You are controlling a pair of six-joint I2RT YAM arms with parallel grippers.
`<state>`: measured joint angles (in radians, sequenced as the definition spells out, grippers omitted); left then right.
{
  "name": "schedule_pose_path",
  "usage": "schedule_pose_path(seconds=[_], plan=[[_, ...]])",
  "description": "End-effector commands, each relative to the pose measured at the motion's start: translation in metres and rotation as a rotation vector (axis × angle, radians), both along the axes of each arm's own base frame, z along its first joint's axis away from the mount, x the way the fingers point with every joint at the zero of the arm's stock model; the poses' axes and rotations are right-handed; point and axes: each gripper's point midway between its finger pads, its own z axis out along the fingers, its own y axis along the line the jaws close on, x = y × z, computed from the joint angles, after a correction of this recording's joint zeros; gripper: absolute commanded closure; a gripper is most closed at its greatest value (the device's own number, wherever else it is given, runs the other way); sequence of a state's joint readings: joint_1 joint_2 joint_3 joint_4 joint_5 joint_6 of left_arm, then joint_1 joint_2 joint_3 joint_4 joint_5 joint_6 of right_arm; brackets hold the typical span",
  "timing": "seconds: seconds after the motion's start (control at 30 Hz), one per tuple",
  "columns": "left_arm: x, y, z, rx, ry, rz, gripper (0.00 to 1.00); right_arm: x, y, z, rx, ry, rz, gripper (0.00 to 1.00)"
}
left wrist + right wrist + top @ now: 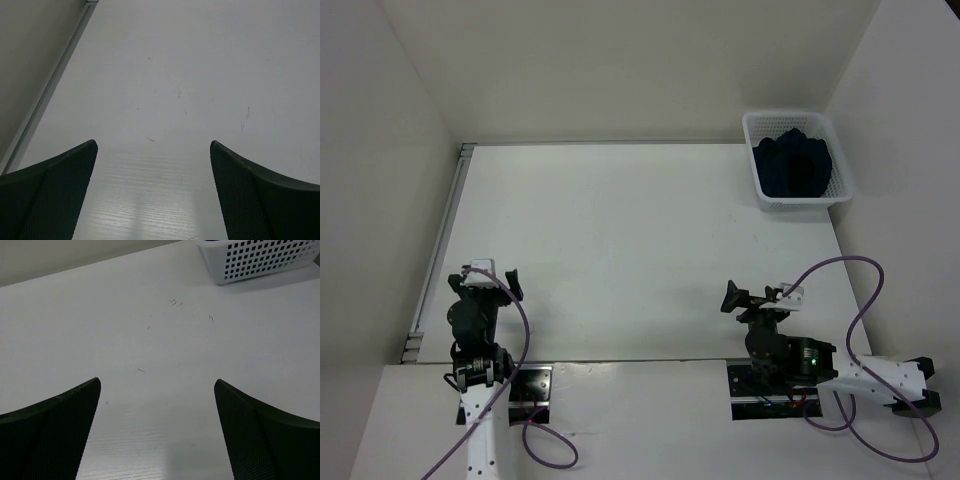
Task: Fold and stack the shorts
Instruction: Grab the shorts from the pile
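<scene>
Listing from the near edge: two dark mounting plates (530,385) bolted at the tabletop (620,240) front, one under each arm base; purple cables (865,300) looping from both arms, the right-hand one arching high over the near right corner.

Left end effector (152,145): set wide, nothing between its fingers (55,192); black textured pads facing each other across bare white surface; positioned low at the near left of the tabletop, just beside a metal rail (438,250) that runs along the left edge.

Right end effector (157,382): likewise spread wide and holding nothing; sited at the near right, well apart from the left one; faint dark scuff marks (175,302) on the surface beyond it.

Mid tabletop: white, plain, with a few more fine scratches in the left wrist view.

Far right corner: one white mesh basket (800,204), rectangular, perforated walls, standing against the right wall (910,120); contents, the shorts (793,165), dark navy cloth, bundled in a loose heap inside the basket, unfolded, well apart from both arms.
</scene>
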<state>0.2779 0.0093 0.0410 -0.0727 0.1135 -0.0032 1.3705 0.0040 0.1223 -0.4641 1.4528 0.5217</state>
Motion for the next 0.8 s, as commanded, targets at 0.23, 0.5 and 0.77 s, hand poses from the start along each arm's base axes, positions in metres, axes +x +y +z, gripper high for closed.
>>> schedule_pose_path(seconds=[0.23,0.5,0.77], plan=[[0.005,-0.037,0.007,-0.001,-0.048,-0.216,0.00,-0.003,-0.023,0.013,-0.005,-0.065,-0.135,0.01],[-0.042,-0.136,-0.007,-0.141,0.055,-0.799,0.00,-0.023,0.076,0.048,-0.903,-0.219,0.692,0.01],[-0.028,-0.119,-0.013,-0.109,0.044,-0.688,0.00,-0.032,0.123,0.064,-1.540,-0.717,0.697,0.00]])
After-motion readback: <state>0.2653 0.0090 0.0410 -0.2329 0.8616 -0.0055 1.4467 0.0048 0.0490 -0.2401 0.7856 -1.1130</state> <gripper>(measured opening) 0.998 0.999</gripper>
